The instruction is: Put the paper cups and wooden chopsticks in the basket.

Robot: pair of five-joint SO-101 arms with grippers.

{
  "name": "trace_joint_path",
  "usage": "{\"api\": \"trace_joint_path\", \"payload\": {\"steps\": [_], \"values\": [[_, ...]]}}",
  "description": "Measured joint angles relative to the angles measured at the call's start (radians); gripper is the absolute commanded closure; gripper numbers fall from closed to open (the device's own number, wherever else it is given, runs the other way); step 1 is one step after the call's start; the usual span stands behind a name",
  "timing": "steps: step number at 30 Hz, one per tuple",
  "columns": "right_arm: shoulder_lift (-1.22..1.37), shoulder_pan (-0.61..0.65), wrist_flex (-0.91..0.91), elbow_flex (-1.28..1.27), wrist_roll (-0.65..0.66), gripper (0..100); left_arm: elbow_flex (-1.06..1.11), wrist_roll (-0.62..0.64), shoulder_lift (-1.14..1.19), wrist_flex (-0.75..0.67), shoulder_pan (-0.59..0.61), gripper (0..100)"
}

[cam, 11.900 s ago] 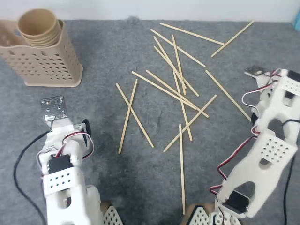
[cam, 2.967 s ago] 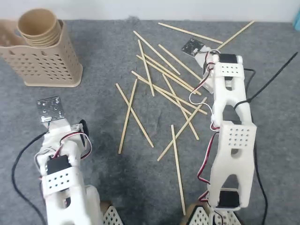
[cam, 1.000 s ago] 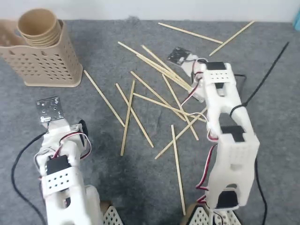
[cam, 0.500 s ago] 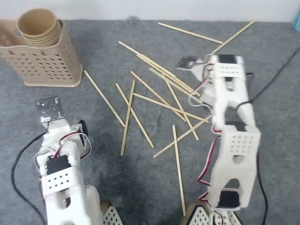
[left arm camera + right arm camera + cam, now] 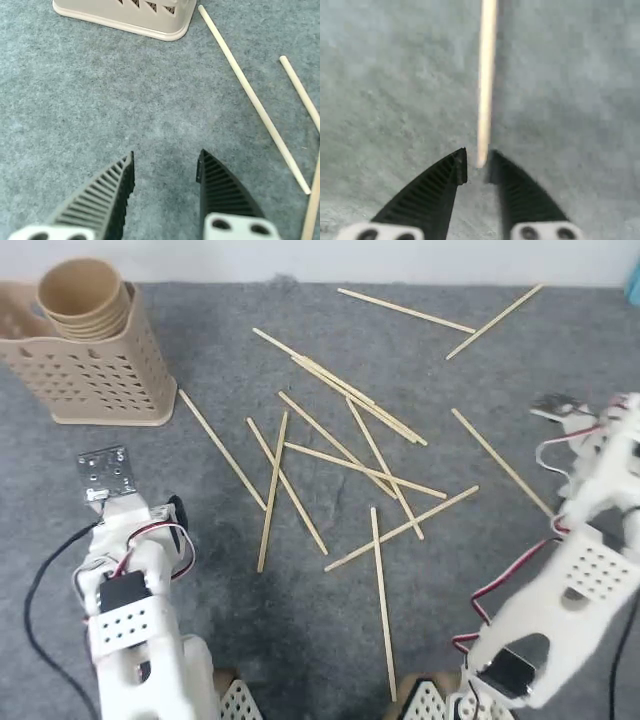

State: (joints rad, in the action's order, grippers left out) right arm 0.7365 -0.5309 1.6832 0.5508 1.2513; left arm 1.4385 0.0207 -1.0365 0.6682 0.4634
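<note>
Grey felt [image 5: 300, 640], slender wooden chopsticks [image 5: 362, 469] (scattered)

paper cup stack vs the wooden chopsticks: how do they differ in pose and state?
The stack of tan paper cups stands upright inside the beige perforated plastic basket; the pale wooden chopsticks lie flat on the grey carpet outside it. The cups are nested together; the chopsticks are scattered, several crossing. Both are light tan.

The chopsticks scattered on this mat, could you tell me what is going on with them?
The paper cups already sit stacked in the basket; the chopsticks lie loose on the mat. The right gripper, slightly open, is at the end of one chopstick. The left gripper hangs open near the basket.
</note>
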Motion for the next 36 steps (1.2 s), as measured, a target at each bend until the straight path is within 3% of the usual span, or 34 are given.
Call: {"api": "trace_joint_path", "payload": {"steps": [4,9,18,21,27,36], "values": [[0.000,-0.021,-0.005,0.000,0.021,82.0,0.000,0.000,0.000,0.000,0.000,80],[-0.011,0.043,-0.009,0.017,0.005,84.9,0.000,0.000,0.000,0.000,0.000,80],[-0.071,0.368,-0.318,0.034,-0.402,85.3,0.000,0.000,0.000,0.000,0.000,80],[-0.044,0.434,-0.436,0.034,-0.482,85.3,0.000,0.000,0.000,0.000,0.000,80],[0.101,0.477,-0.657,0.034,-0.512,85.3,0.000,0.000,0.000,0.000,0.000,80],[0.178,0.474,-0.750,0.049,-0.514,85.4,0.000,0.000,0.000,-0.017,0.000,80]]}}
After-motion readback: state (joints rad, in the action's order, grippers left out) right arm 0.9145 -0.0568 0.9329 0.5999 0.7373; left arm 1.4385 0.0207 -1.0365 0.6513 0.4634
